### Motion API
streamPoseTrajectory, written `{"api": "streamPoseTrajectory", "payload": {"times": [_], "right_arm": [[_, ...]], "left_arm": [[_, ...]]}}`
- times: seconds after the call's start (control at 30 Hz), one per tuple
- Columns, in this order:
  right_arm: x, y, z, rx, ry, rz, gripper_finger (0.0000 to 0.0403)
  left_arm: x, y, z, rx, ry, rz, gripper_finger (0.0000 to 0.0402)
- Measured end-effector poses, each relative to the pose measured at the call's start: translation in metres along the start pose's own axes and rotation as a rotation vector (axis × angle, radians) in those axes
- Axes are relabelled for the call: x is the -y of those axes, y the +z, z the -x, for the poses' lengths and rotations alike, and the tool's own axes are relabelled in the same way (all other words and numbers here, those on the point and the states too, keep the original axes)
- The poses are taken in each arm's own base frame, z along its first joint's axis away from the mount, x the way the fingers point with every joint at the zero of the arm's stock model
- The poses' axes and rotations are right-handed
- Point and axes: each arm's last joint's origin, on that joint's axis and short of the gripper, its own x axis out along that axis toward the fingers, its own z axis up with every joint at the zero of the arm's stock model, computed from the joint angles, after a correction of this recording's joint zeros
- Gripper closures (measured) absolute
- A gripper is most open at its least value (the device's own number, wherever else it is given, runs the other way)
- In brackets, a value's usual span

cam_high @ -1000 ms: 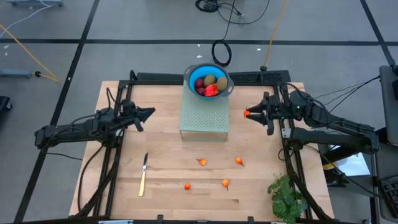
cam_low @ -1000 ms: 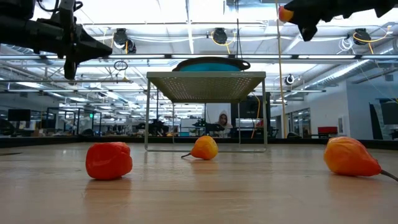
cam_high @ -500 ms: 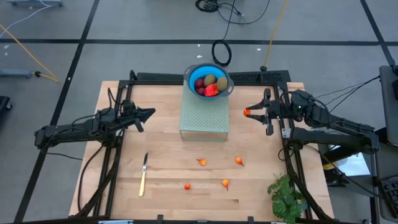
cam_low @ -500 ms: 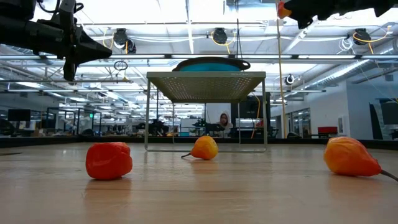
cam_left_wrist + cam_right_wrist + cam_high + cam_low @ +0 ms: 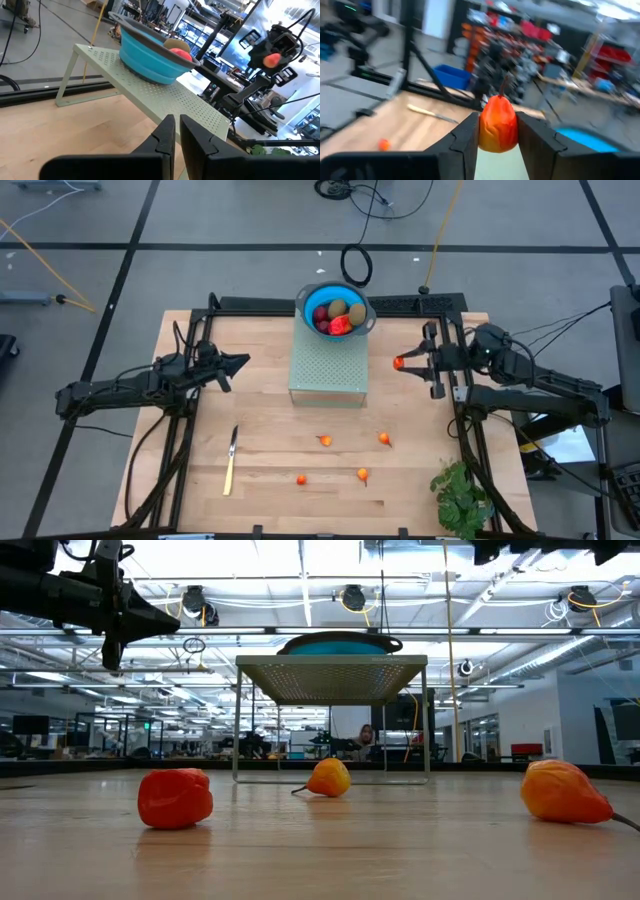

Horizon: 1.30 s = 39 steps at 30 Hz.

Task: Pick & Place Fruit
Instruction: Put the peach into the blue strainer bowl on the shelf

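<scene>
My right gripper [image 5: 402, 364] hangs above the table's right part, level with the stand [image 5: 328, 372], and is shut on a tiny orange fruit [image 5: 497, 124], which also shows in the left wrist view [image 5: 271, 59]. A blue bowl [image 5: 306, 305] stands on the pale perforated stand's far end; it holds dark red [image 5: 322, 315], brownish-olive [image 5: 339, 308] and red [image 5: 343, 325] pieces. Several more orange pieces lie on the table's near half [image 5: 325, 441] [image 5: 384, 438] [image 5: 301, 479] [image 5: 362, 474]. My left gripper [image 5: 243, 361] waits shut above the table's left part. My right gripper pinches the orange fruit by its two sides [image 5: 485, 131] between both fingers [image 5: 464, 141]. The fingers lie level and point toward the table's left. The fruit is lifted clear of the table, with its thin stem [image 5: 505, 86] sticking out beyond the fingertips.
A slim yellow-handled knife [image 5: 231, 461] lies on the near left of the table. A leafy green plant [image 5: 460, 496] sits at the near right corner. Dark frame rails [image 5: 400, 304] run along the table's far edge and sides. Bare wood lies between the stand and the loose pieces.
My right gripper has risen with the orange fruit: in the low view it has gone up past the picture's top edge. It has stayed shut on the fruit. The left arm has kept still.
</scene>
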Motion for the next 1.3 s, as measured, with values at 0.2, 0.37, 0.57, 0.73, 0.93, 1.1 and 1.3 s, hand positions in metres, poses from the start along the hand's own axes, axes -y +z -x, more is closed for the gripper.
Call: {"api": "streamPoseTrajectory", "payload": {"times": [0.2, 0.37, 0.57, 0.73, 0.93, 1.1, 1.3], "right_arm": [[-0.004, 0.008, 0.001, 0.103, 0.171, -0.018, 0.0291], [-0.007, 0.014, 0.003, 0.172, 0.323, -0.053, 0.0293], [-0.010, 0.024, 0.006, 0.251, 0.473, -0.068, 0.0289], [-0.010, 0.031, 0.009, 0.312, 0.534, -0.028, 0.0293], [-0.012, 0.036, 0.012, 0.353, 0.592, 0.002, 0.0289], [-0.012, 0.037, 0.012, 0.345, 0.598, -0.034, 0.0288], [-0.012, 0.037, 0.012, 0.339, 0.601, -0.054, 0.0291]], "left_arm": [[0.000, 0.000, 0.000, 0.000, 0.000, 0.000, 0.0376], [0.000, 0.000, 0.000, 0.000, 0.000, 0.000, 0.0376], [0.000, 0.000, 0.000, 0.000, 0.000, 0.000, 0.0376], [0.000, 0.000, 0.000, 0.000, 0.000, 0.000, 0.0376], [0.000, 0.000, 0.000, 0.000, -0.001, 0.003, 0.0376], [0.000, 0.000, 0.000, -0.001, -0.001, 0.004, 0.0376], [0.000, 0.000, 0.000, -0.001, -0.002, 0.004, 0.0376]]}}
